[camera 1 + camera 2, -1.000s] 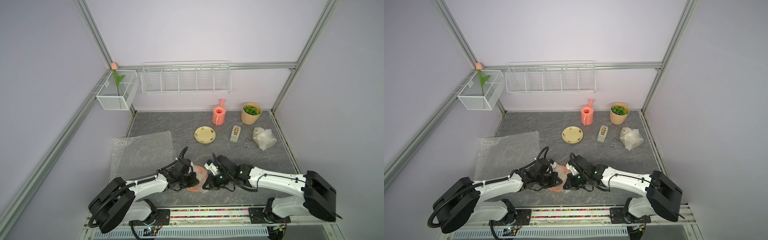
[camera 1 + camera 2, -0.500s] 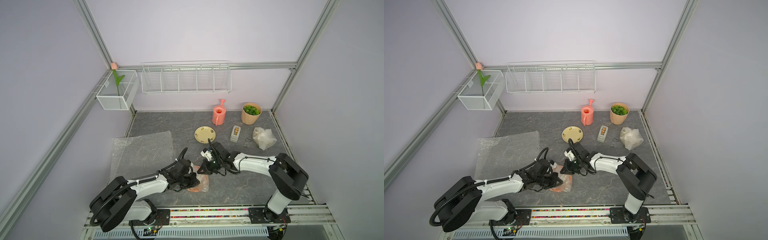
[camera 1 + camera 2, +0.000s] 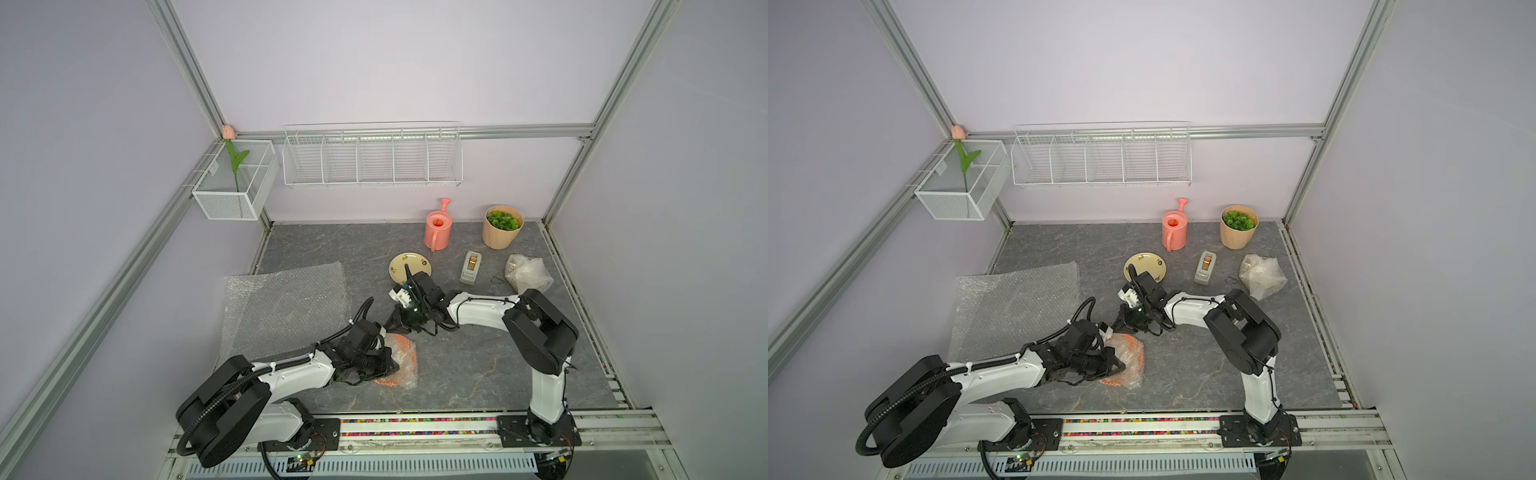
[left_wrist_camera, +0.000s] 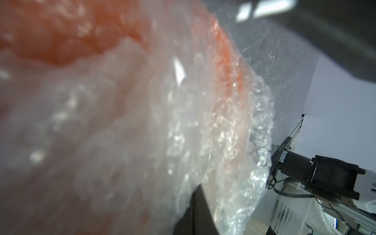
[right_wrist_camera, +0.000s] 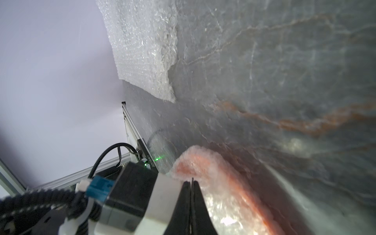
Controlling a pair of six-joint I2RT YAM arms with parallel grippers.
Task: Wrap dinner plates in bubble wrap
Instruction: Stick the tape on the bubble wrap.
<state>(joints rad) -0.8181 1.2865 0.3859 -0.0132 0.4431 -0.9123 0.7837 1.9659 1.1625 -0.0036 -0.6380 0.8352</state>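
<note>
Left jaws are clenching, apparently on a fold of bubble wrap (image 4: 203, 142) at the bundle's edge. Wrap is crowding the left wrist view and hiding most of the fingers, so the exact bite is unclear. Right jaws are pressing together on nothing, tips hovering just beside the same bundle.

- Orange plate (image 3: 401, 361) is sitting inside that wrap near the front middle of the counter (image 3: 478, 365), colour glowing through the film.
- Cream plate (image 3: 409, 266) is lying bare farther back, near a tape dispenser (image 3: 471, 268).
- Spare flat sheet (image 3: 286, 307) is lying spread out on the counter's left part.
- Crumpled wrap bundle (image 3: 528, 274) is lying at the right; contents not discernible.

Handling, as judged:
- Plate is likely behaving as stiff, brittle and fairly light.
- Wrap is soft, springy and slick, probably wanting to unfold once let go.
- Pinching film alone is risking the plate sliding out inside it.
- Safer hold is looking like the rim, taken through the wrap, or a loose flap while the other jaws are pinning the bundle down.

Writing: small white print is showing on a black bracket in the right wrist view, beside a green light, too small to read. No brand is legible anywhere.
</note>
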